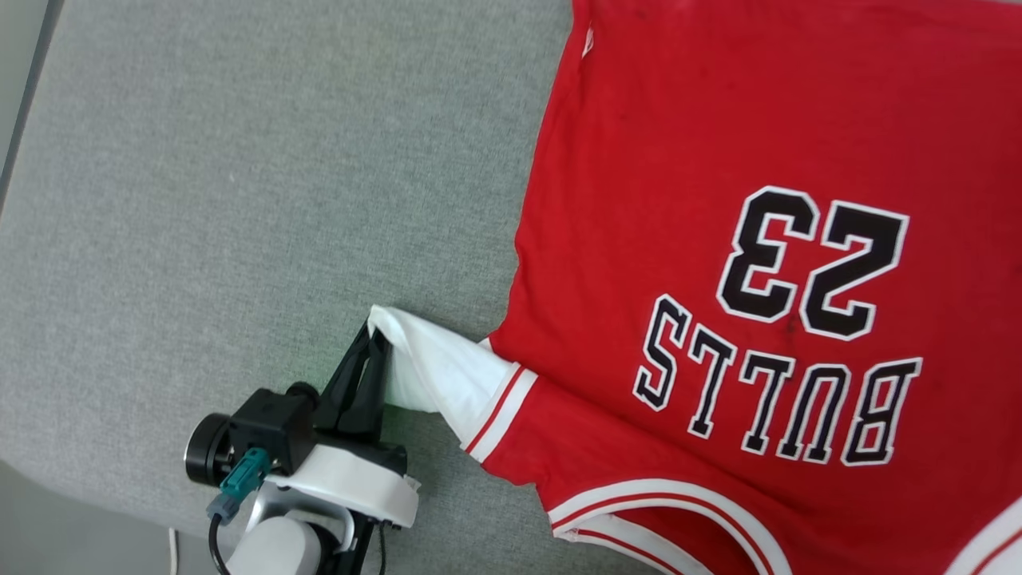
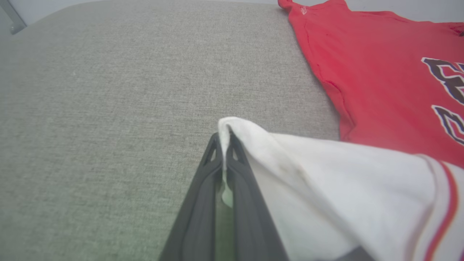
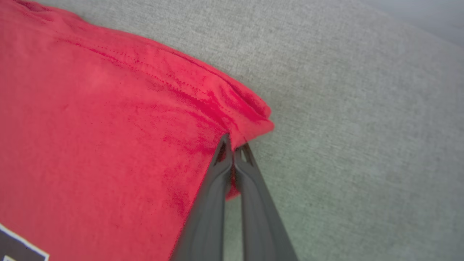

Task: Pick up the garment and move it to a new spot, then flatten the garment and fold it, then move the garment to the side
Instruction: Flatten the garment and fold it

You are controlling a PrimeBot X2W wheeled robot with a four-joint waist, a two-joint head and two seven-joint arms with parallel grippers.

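The garment (image 1: 687, 160), a bright red T-shirt with white sleeves and black "BULLS 23" lettering, lies spread on the grey cushion, filling the right of the head view. My left gripper (image 1: 375, 335) is shut on the tip of its white sleeve (image 1: 435, 371), lifted a little off the surface; in the left wrist view the white sleeve cloth (image 2: 326, 188) is pinched between the fingertips of that gripper (image 2: 225, 139). In the right wrist view my right gripper (image 3: 233, 143) is shut on the garment's red hem corner (image 3: 250, 116). A small white mark (image 2: 303, 10) sits at the far hem.
The grey fabric cushion (image 1: 239, 200) stretches wide to the left of the shirt. Its left edge (image 1: 28, 88) meets a darker border, and its near edge drops off at the lower left by a pale floor strip (image 1: 72, 527).
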